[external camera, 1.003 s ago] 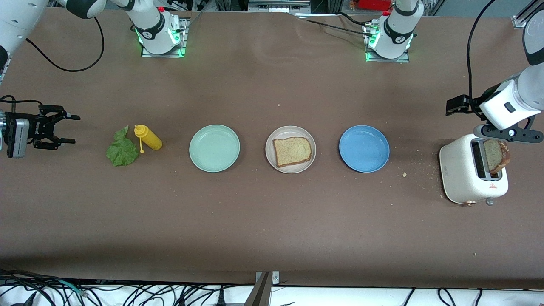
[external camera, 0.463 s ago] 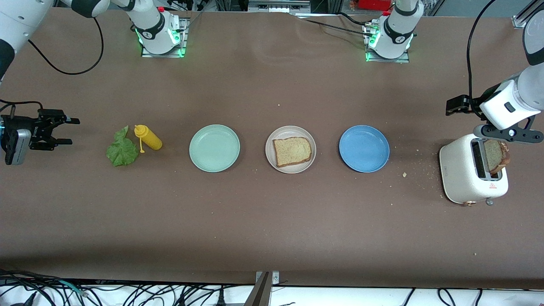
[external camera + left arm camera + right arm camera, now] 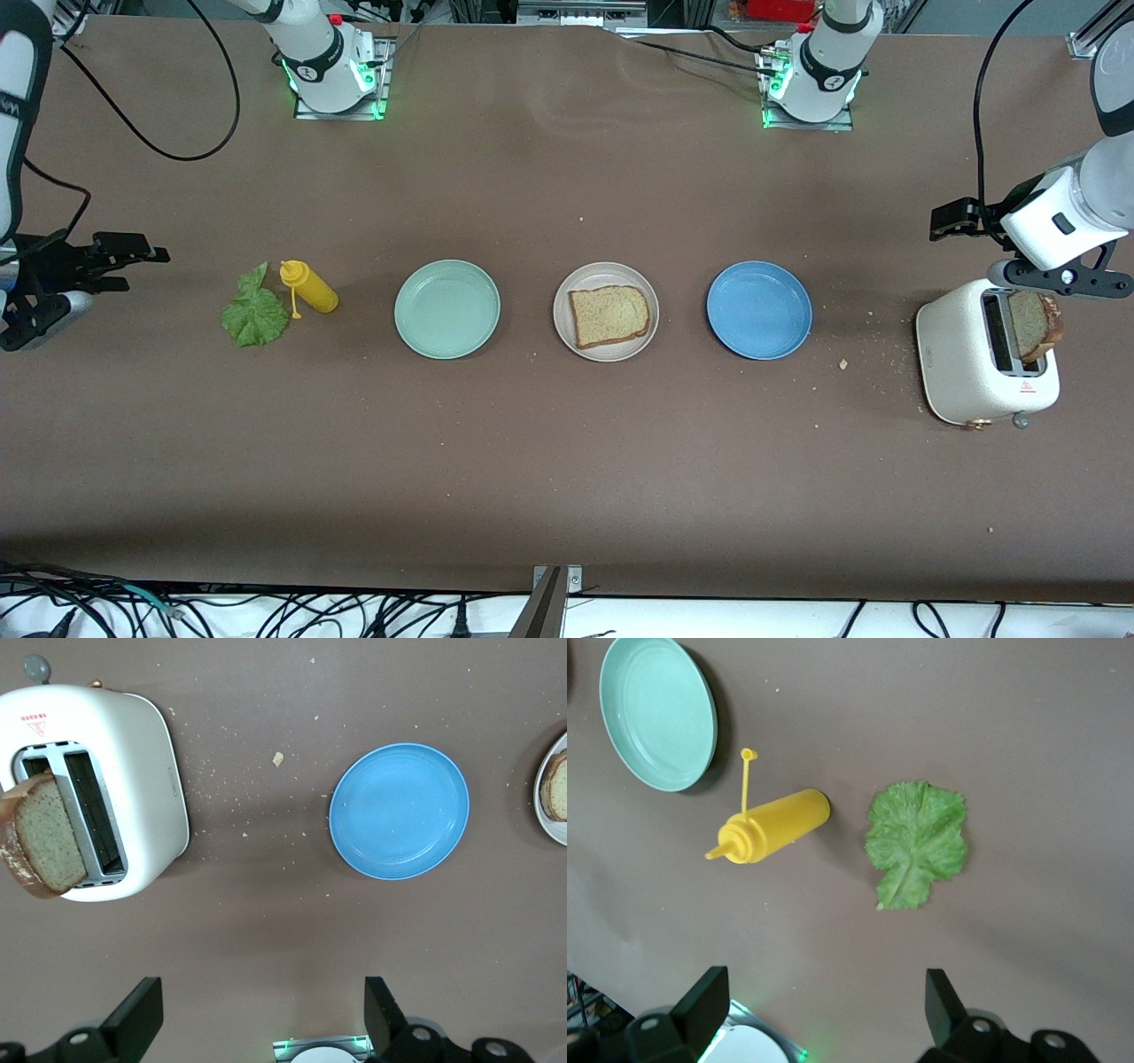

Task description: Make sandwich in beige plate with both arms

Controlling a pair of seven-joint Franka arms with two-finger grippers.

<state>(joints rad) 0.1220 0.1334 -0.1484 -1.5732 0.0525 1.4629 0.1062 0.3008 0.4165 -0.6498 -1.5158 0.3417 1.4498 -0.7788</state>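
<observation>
One toast slice (image 3: 608, 315) lies on the beige plate (image 3: 606, 267), the middle of three plates. A second slice (image 3: 1032, 323) stands tilted in the white toaster (image 3: 966, 363); it also shows in the left wrist view (image 3: 44, 837). A green lettuce leaf (image 3: 255, 312) lies on the table and shows in the right wrist view (image 3: 917, 842). My left gripper (image 3: 1059, 279) is open and empty above the toaster, as the left wrist view (image 3: 264, 1010) shows. My right gripper (image 3: 133, 266) is open and empty over the table at the right arm's end, as the right wrist view (image 3: 828, 1005) shows.
A yellow squeeze bottle (image 3: 310, 286) lies beside the lettuce. A mint-green plate (image 3: 447, 309) and a blue plate (image 3: 759, 310) flank the beige plate. Crumbs are scattered between the blue plate and the toaster.
My right gripper has risen toward the front camera and turned at the wrist, still open. The left arm, the toast and the plates have not moved.
</observation>
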